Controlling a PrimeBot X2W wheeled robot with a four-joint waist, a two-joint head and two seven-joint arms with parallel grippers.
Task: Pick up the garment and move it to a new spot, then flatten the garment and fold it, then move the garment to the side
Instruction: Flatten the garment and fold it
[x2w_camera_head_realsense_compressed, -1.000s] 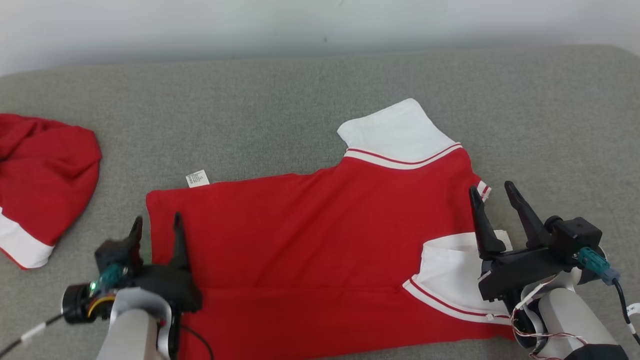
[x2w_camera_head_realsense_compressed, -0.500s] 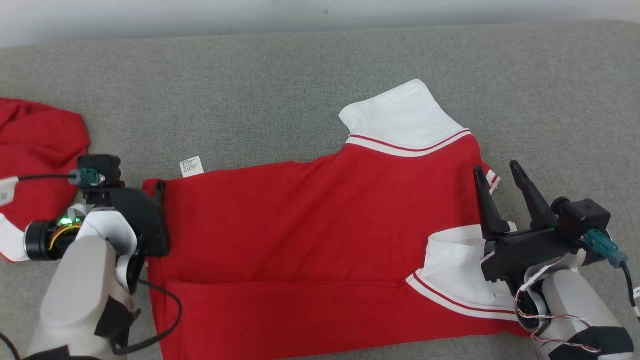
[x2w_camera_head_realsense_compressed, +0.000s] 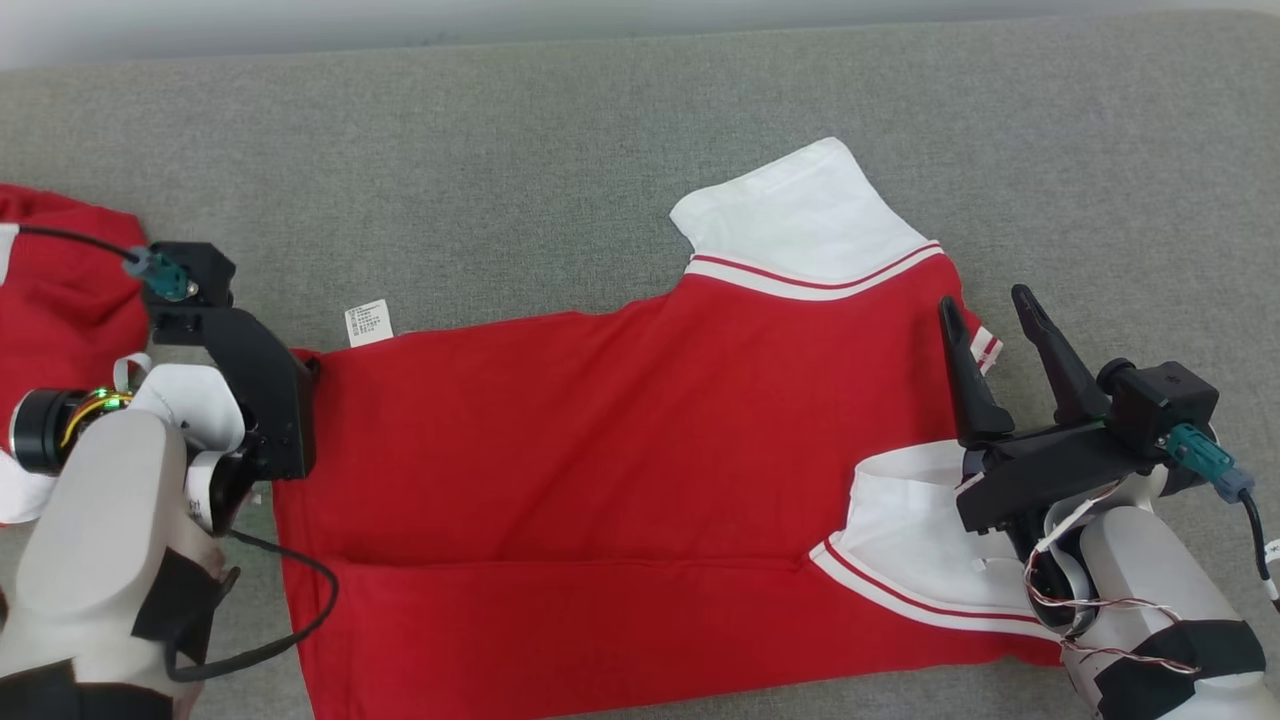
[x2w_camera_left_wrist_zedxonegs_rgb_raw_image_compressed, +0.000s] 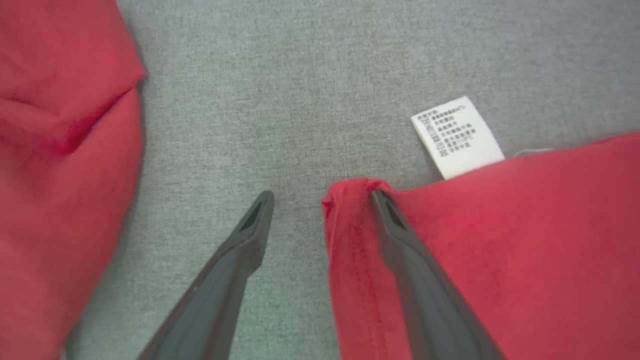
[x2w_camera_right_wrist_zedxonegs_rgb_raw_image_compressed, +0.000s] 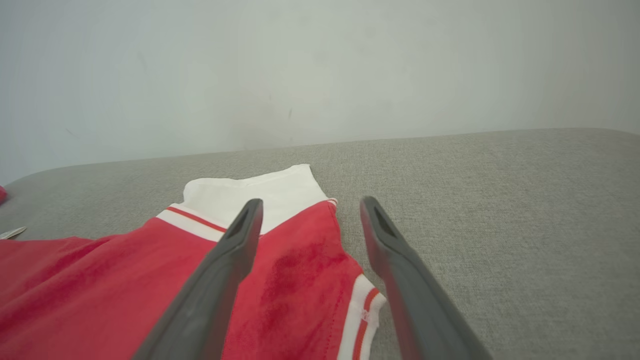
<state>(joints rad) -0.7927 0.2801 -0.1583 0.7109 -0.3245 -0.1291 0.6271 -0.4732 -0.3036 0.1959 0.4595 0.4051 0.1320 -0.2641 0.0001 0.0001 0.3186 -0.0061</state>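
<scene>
The red garment (x2w_camera_head_realsense_compressed: 620, 430) with white sleeves lies spread on the grey cushion, its lower part folded up along a crease. My left gripper (x2w_camera_head_realsense_compressed: 300, 380) points down at the garment's far left corner, open. In the left wrist view the left gripper (x2w_camera_left_wrist_zedxonegs_rgb_raw_image_compressed: 322, 200) straddles that corner of the garment (x2w_camera_left_wrist_zedxonegs_rgb_raw_image_compressed: 525, 240): one finger rests on the red cloth, the other on bare cushion. My right gripper (x2w_camera_head_realsense_compressed: 983, 300) is open above the right sleeve's cuff, holding nothing. The right wrist view has the right gripper (x2w_camera_right_wrist_zedxonegs_rgb_raw_image_compressed: 311, 201) over the garment's (x2w_camera_right_wrist_zedxonegs_rgb_raw_image_compressed: 100, 280) red shoulder edge.
A second red and white garment (x2w_camera_head_realsense_compressed: 60, 290) is bunched at the left edge, close to my left arm, and fills the left of the left wrist view (x2w_camera_left_wrist_zedxonegs_rgb_raw_image_compressed: 60, 150). A white care label (x2w_camera_head_realsense_compressed: 368, 323) sticks out by the corner (x2w_camera_left_wrist_zedxonegs_rgb_raw_image_compressed: 457, 136). A pale wall backs the cushion (x2w_camera_head_realsense_compressed: 1100, 150).
My left gripper swung from fingers-forward by the lower left hem to fingers-down at the garment's far left corner. The camera tilted, shifting the scene upward. The right gripper edged forward slightly.
</scene>
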